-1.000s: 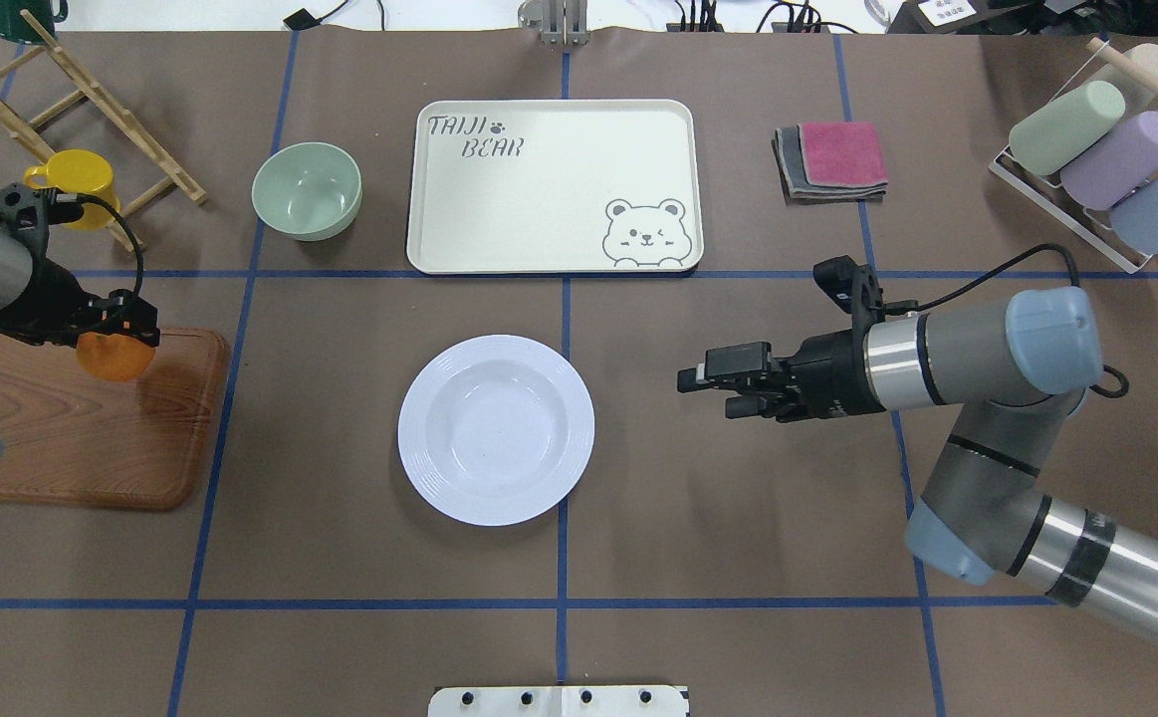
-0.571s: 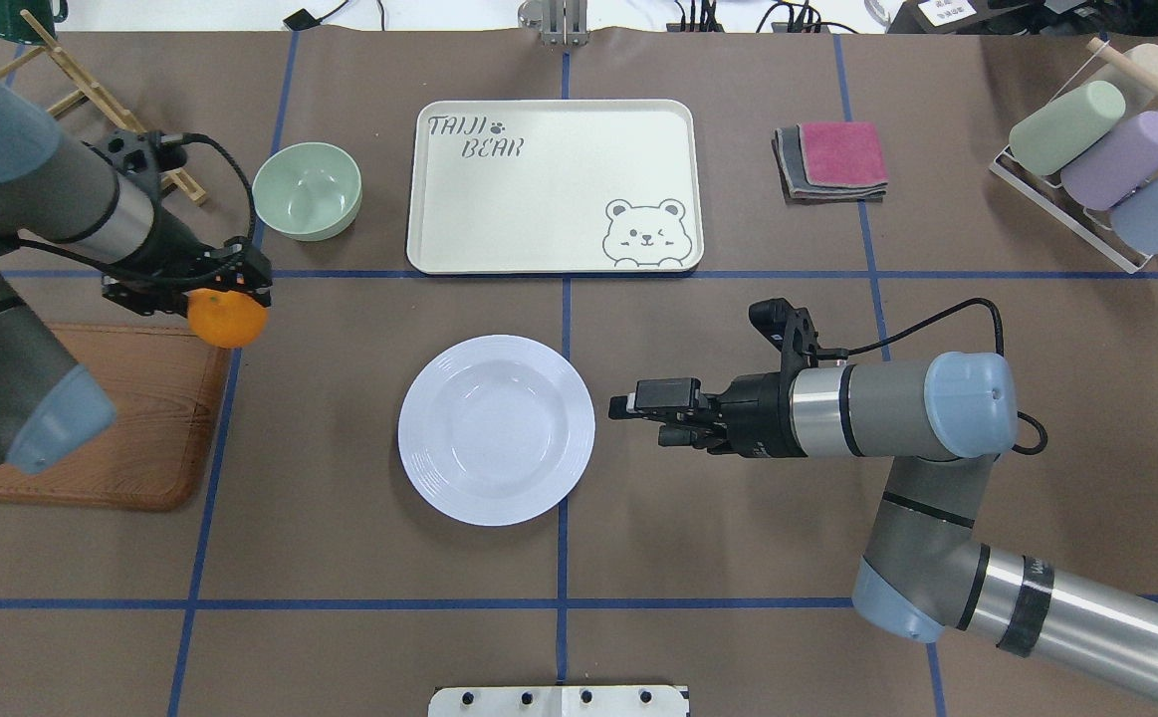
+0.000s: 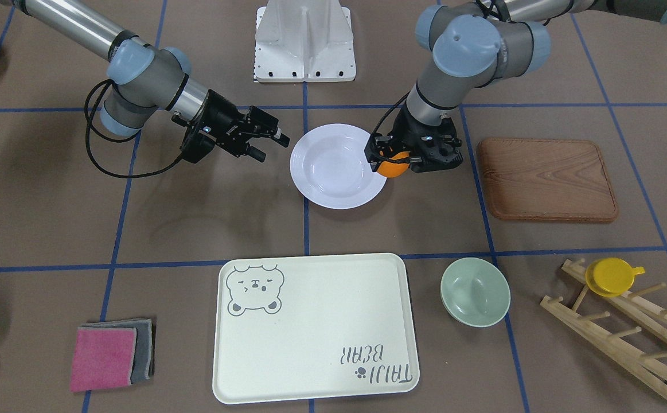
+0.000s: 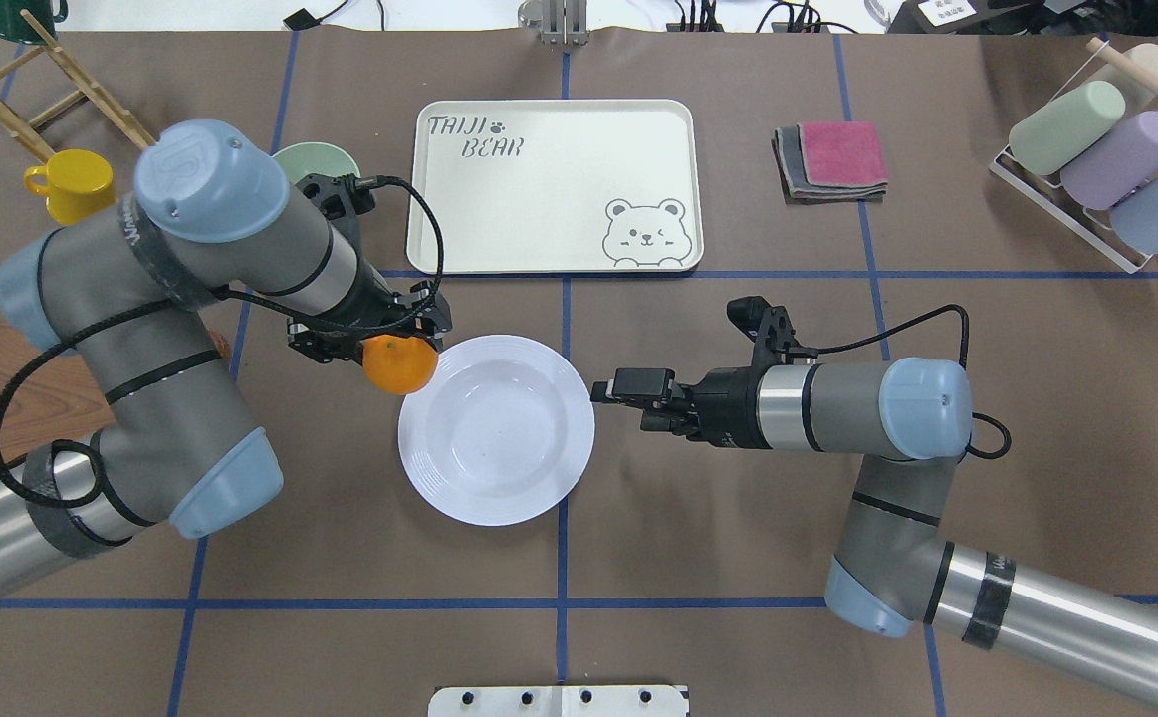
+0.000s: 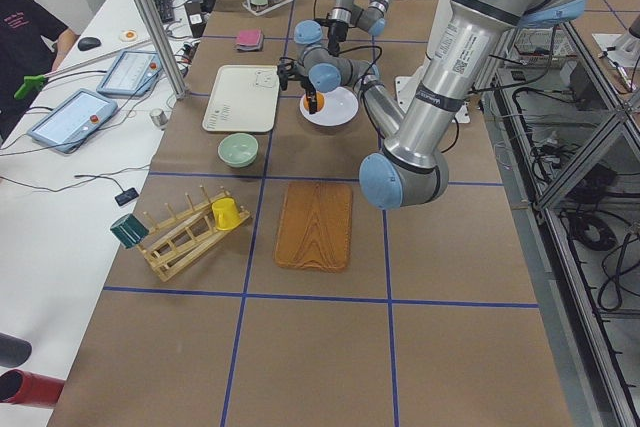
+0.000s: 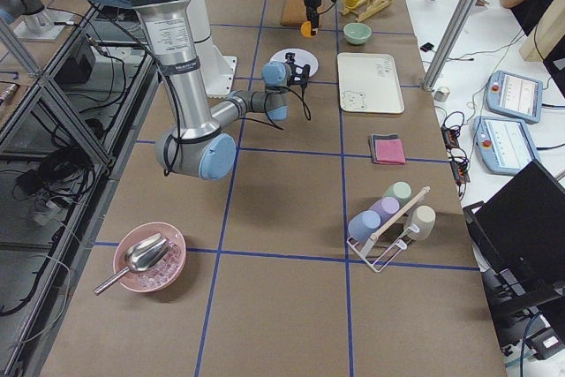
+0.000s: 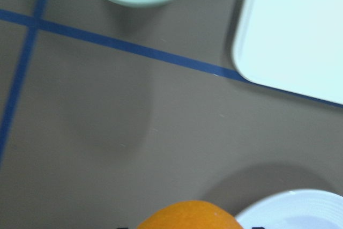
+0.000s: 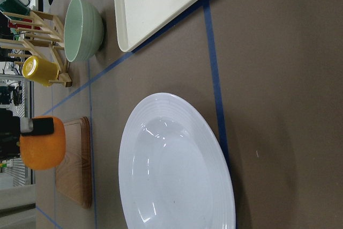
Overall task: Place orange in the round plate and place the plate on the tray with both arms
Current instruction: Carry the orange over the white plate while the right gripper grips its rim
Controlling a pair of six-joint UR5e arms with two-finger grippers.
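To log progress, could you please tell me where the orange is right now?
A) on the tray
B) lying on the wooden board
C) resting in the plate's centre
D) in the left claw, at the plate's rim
D: the left claw grips the orange at the edge of the plate, which holds nothing.

A robotics laboratory is indicated. The counter [image 4: 738, 518] is covered in brown paper and divided into squares by blue tape lines [image 4: 564, 602]. A left arm [image 4: 210, 259] and a right arm [image 4: 837, 398] of industrial make are seen beside a white mounting base [image 3: 305, 40]. Control tablets [image 5: 75, 117] are laid on a white side desk [image 5: 40, 217], beside which a person [image 5: 25, 22] is seen. Aluminium frame posts [image 5: 150, 22] and loose cables [image 5: 590, 217] are seen along the counter's edges.
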